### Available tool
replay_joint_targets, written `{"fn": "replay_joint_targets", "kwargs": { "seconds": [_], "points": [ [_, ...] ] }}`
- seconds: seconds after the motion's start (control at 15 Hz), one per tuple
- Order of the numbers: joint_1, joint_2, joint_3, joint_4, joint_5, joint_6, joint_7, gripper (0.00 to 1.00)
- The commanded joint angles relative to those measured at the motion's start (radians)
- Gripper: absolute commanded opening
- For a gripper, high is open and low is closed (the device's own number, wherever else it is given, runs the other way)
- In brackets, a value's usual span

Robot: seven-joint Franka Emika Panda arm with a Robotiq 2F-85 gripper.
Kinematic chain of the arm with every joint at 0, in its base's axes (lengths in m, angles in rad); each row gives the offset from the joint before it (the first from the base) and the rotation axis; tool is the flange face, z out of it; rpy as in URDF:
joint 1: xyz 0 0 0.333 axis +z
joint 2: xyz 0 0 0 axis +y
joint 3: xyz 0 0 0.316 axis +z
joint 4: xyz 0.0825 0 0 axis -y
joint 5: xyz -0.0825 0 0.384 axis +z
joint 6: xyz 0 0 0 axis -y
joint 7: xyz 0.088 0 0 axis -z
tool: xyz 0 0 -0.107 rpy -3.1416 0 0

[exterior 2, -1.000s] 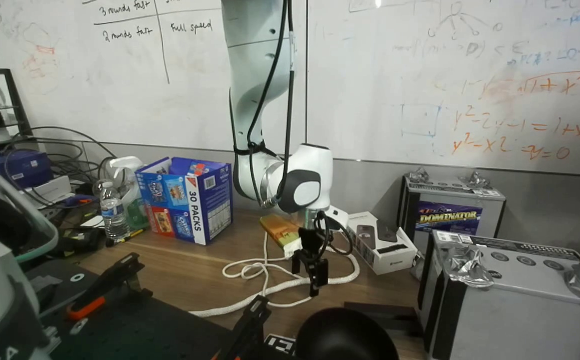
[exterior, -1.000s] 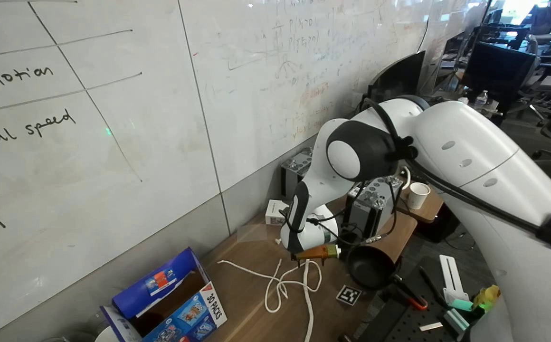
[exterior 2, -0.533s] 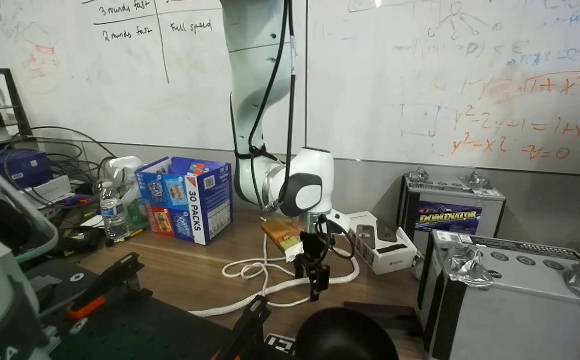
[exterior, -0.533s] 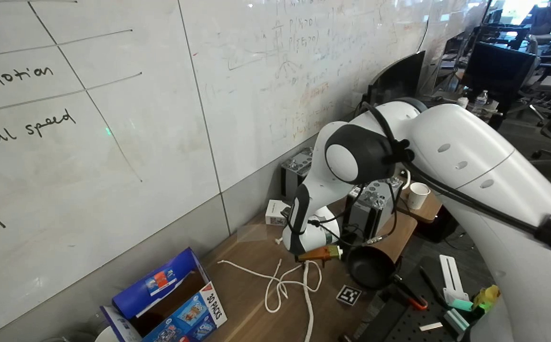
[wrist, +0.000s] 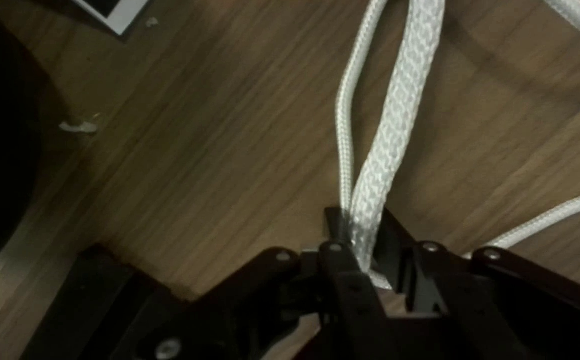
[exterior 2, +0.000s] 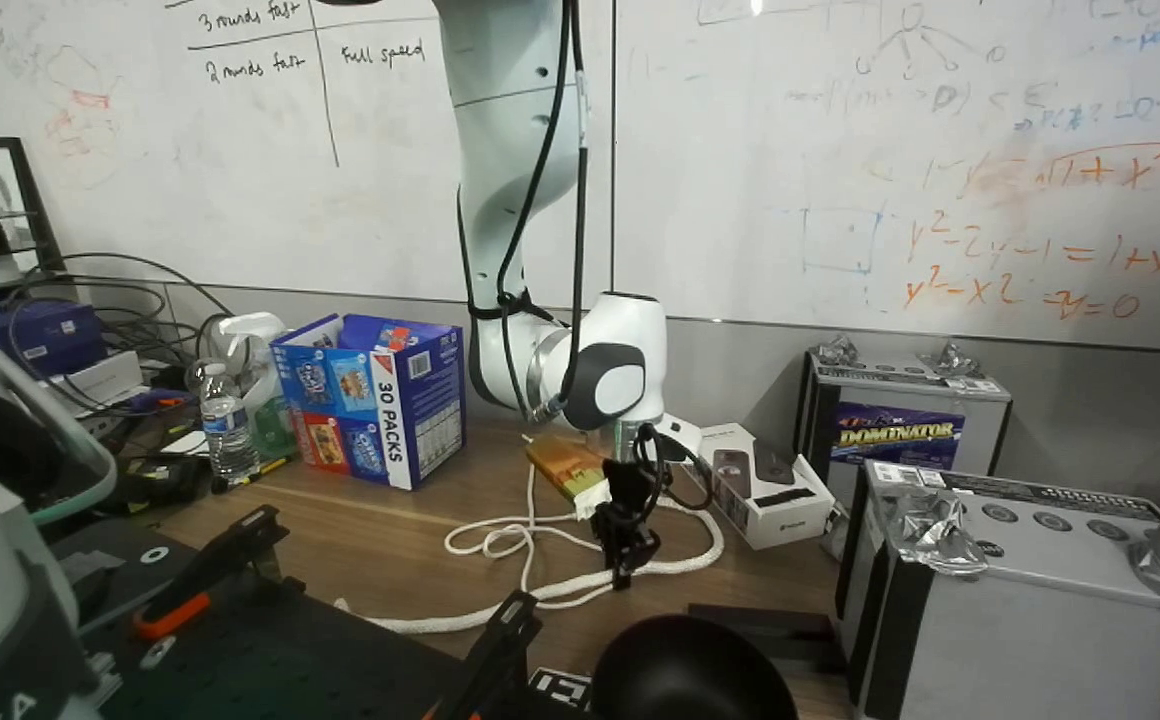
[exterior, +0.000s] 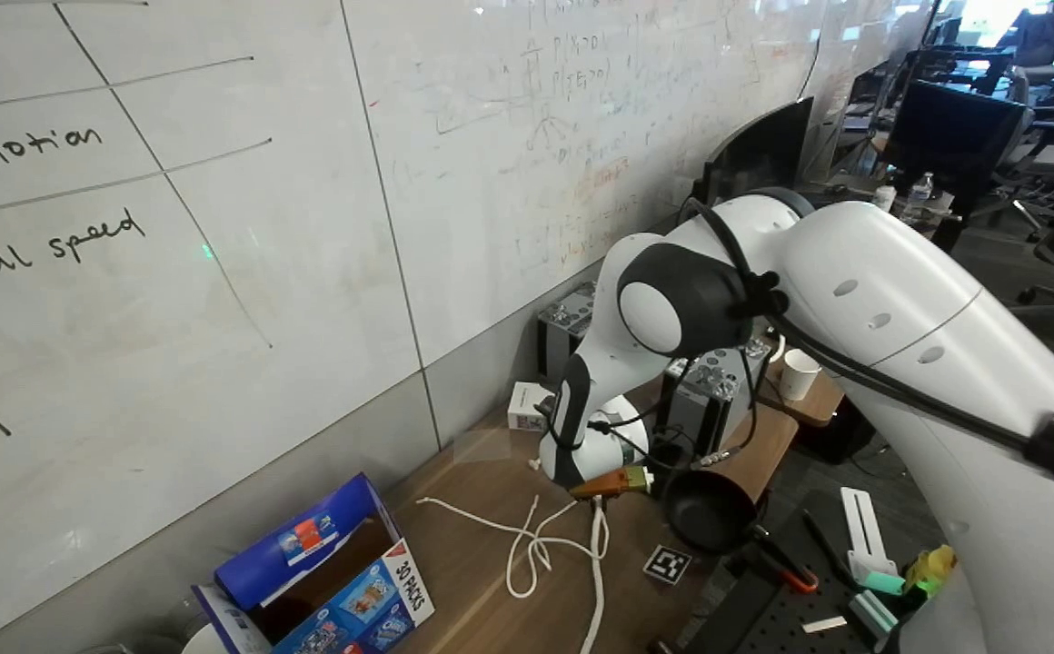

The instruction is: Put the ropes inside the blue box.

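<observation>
White ropes, one thick braid (wrist: 400, 115) and a thinner cord (wrist: 346, 115), lie on the wooden table, loosely looped in both exterior views (exterior: 597, 572) (exterior 2: 500, 612). My gripper (wrist: 364, 225) is low at the tabletop, its jaws drawn together around the thick braid and the thin cord beside it. In an exterior view the gripper (exterior 2: 623, 575) points down with rope running out on both sides. Part of the ropes is hidden behind the fingers. The blue box (exterior 2: 370, 400) stands apart near the wall; its top is open in an exterior view (exterior: 372, 595).
A black pan (exterior: 709, 513) and a marker card (exterior: 668, 564) lie close to the gripper. A white phone box (exterior 2: 765, 490) and grey cases (exterior 2: 1030, 600) stand beyond it. Beside the blue box is a water bottle (exterior 2: 228, 430). The whiteboard wall (exterior 2: 740, 200) rises behind.
My gripper dropped slightly, then its fingers came together around the ropes. The thick braid and a thin loop were drawn in between the jaws. The blue box has stayed put.
</observation>
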Motion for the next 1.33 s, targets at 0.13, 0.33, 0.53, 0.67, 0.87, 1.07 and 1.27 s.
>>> {"fn": "replay_joint_targets", "kwargs": {
  "seconds": [0.13,0.33,0.53,0.67,0.87,1.07,1.27],
  "points": [
    [-0.009,-0.023,0.002,0.000,-0.023,-0.039,-0.001,0.03],
    [0.002,-0.116,-0.002,-0.052,-0.051,-0.066,-0.028,0.03],
    [-0.007,-0.264,0.024,-0.128,-0.096,-0.089,-0.091,0.03],
    [-0.026,-0.359,0.064,-0.162,-0.115,-0.121,-0.147,0.03],
    [-0.019,-0.507,0.110,-0.203,-0.125,-0.191,-0.187,0.03],
    [0.021,-0.641,0.132,-0.217,-0.131,-0.269,-0.139,0.03],
    [0.064,-0.761,0.148,-0.200,-0.134,-0.351,-0.056,0.03]
  ]
}}
